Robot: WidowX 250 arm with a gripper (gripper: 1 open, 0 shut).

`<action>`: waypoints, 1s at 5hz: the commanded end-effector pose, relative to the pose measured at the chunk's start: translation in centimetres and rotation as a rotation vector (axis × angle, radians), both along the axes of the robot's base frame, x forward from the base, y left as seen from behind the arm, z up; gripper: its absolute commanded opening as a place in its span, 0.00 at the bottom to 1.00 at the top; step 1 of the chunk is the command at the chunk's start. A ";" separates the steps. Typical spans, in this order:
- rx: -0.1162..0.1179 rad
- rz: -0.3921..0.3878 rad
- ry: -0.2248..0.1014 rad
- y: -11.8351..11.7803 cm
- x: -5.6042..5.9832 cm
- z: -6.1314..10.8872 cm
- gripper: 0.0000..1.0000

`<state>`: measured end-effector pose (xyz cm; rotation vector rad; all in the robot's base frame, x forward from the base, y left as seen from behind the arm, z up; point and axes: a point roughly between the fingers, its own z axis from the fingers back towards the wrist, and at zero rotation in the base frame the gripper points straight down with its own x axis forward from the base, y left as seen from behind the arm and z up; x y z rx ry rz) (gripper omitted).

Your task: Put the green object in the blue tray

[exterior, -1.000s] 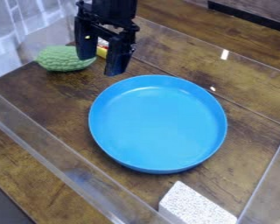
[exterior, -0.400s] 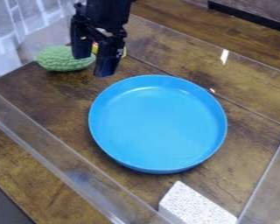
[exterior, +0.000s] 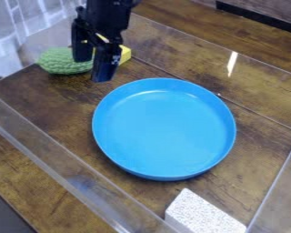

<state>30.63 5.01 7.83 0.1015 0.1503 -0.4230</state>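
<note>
the green object (exterior: pixel 63 61) lies on the surface left of the blue tray (exterior: pixel 164 127), just beside the spread, empty fingers (exterior: pixel 91 55); it looks light, bumpy and probably soft, so gripping across its narrow middle seems safest.

The tool (exterior: pixel 92 62) hides part of the green object (exterior: pixel 61 61).

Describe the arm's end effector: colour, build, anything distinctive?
The gripper is black: a boxy body at the top of the frame with two long, flat, parallel fingers. One finger has a small white marking near its lower end; no visible loose cables; the upper arm is cut off by the frame edge.
</note>
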 end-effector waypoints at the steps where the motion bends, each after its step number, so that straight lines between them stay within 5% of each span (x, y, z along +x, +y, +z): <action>1: 0.015 -0.026 -0.053 1.3 0.9 0.8 1.00; 5: 0.037 -0.120 -0.076 3.3 2.2 -1.3 1.00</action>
